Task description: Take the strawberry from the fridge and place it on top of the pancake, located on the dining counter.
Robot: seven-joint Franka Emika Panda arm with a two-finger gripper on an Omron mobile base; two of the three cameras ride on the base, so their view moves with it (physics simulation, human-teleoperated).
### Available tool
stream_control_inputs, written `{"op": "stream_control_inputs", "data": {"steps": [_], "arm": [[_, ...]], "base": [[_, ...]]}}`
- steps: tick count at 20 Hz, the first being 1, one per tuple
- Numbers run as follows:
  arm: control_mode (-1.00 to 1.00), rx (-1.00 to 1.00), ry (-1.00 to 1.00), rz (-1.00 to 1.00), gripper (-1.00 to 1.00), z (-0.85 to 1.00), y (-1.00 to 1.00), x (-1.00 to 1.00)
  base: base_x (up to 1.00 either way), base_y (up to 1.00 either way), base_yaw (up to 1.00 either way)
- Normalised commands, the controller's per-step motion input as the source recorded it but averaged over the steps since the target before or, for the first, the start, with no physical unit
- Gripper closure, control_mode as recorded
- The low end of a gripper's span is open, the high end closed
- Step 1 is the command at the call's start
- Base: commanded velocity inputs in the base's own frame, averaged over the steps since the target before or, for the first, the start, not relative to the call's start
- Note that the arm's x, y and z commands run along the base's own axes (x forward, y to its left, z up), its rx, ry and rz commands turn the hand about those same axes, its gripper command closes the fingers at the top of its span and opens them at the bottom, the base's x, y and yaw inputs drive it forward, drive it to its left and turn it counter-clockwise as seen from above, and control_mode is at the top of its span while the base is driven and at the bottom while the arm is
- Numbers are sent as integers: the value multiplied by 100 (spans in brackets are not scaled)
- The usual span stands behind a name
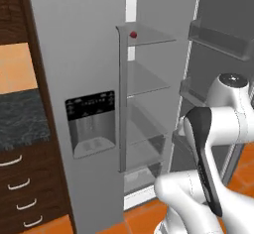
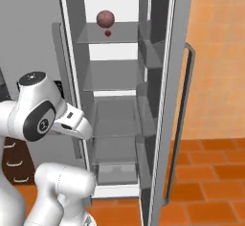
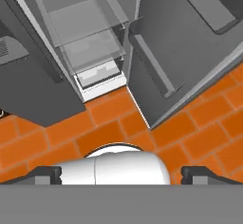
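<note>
1. Fridge (image 1: 74, 54) standing with right door (image 2: 165, 100) swung wide open, glass shelves (image 2: 107, 76) stacked inside, door bins on the inner face.
2. Left door shut, black-panelled water dispenser (image 1: 91, 124) on its front.
3. Dark wood drawers (image 1: 20, 188) under a black-speckled bench (image 1: 20, 119) to the left of the fridge; orange tiled floor (image 3: 114, 118) below.
4. Strawberry (image 2: 108, 33) lying on the top shelf near its front edge; seen from the left too (image 1: 133, 34).
5. Larger dull reddish-brown fruit (image 2: 105, 18) just behind the strawberry, close to touching.
6. Tool (image 3: 121, 173) pointing down at the floor before the fridge foot, fingertips (image 3: 45, 174) spread wide apart, nothing between.
7. Strawberry high above and well apart from the tool.
</note>
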Motion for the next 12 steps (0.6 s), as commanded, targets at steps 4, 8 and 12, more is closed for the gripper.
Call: {"op": "stream_control_inputs", "data": {"steps": [4,8,12], "arm": [[100,0,0,0,-100,0,0,0],[100,0,0,0,-100,0,0,0],[100,0,0,0,-100,0,0,0]], "base": [[71,0,-17],[83,0,2],[27,-14,32]]}}
